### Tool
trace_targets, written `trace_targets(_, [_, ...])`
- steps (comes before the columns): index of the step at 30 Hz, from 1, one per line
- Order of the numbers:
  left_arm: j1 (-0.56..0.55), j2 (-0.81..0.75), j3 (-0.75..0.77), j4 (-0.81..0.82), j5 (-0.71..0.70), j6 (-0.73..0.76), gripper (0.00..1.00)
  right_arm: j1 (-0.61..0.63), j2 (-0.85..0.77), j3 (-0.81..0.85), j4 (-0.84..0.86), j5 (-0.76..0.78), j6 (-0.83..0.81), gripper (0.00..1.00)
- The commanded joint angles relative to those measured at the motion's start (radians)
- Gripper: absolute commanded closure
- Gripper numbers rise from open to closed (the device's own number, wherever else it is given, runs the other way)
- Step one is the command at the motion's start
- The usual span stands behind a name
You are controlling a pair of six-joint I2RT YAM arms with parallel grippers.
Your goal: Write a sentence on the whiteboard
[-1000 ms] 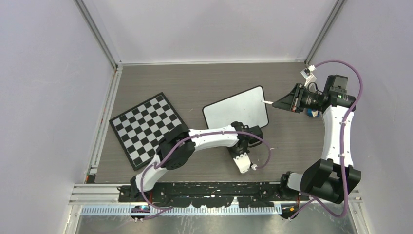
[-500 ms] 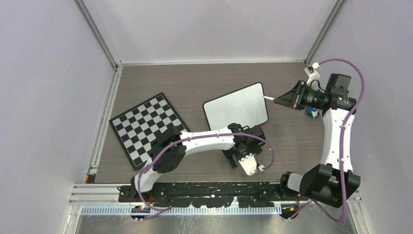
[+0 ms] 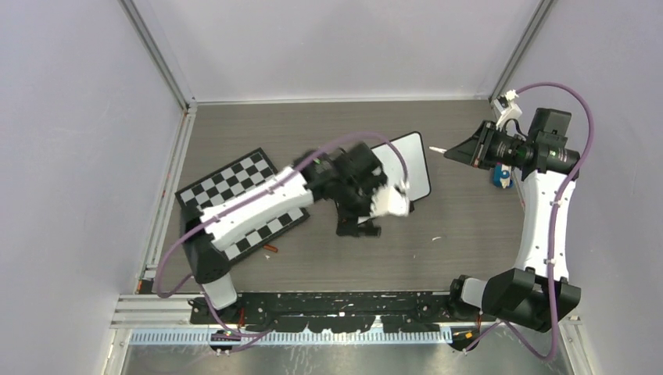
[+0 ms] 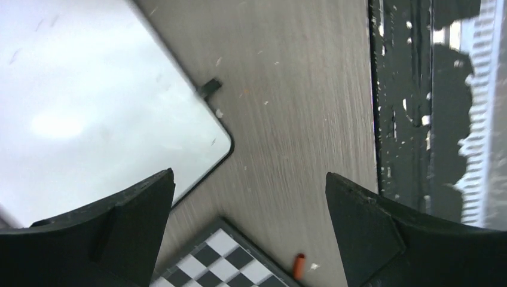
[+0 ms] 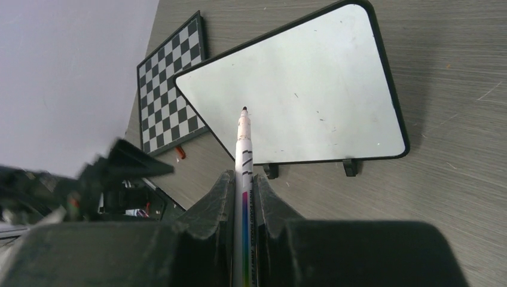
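Note:
The whiteboard lies flat on the table, and no sentence shows on its white face. My right gripper hovers off the board's right edge, shut on a white marker whose dark tip points at the board without touching it. My left gripper is open and empty. It hangs, blurred, above the table at the board's near left corner, and its arm hides the left half of the board in the top view.
A black-and-white checkerboard lies left of the whiteboard. A small orange cap lies at its near edge. A blue object sits under the right wrist.
My left gripper has opened, and its arm has swung from in front of the board up and left over the board's left half. The right gripper lifted the marker slightly away.

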Motion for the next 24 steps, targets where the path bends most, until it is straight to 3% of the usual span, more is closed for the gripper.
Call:
trace_targets(1, [0.204,-0.163,-0.002,0.05,0.159,-0.277,0.0,0.084,0.02,0.069,-0.011,0.091,-0.006,1.0])
trace_targets(9, [0.588,-0.363,-0.178,0.304,0.12,-0.646,0.0,0.355,0.046,0.077,0.001,0.316,-0.008,1.0])
trace_targets(16, [0.872,-0.432,-0.465,0.523,0.394,-0.877,0.0,0.528,-0.037,-0.071,0.029,0.409,-0.071,1.0])
trace_targets(19, [0.93,-0.427,-0.541,0.586,0.513,-0.89,0.0,0.558,-0.082,-0.128,0.057,0.395,-0.092,1.0])
trace_targets(24, [0.931,-0.339,-0.541,0.59,0.69,-0.839,0.0,0.604,-0.11,-0.19,0.134,0.408,-0.094,1.0])
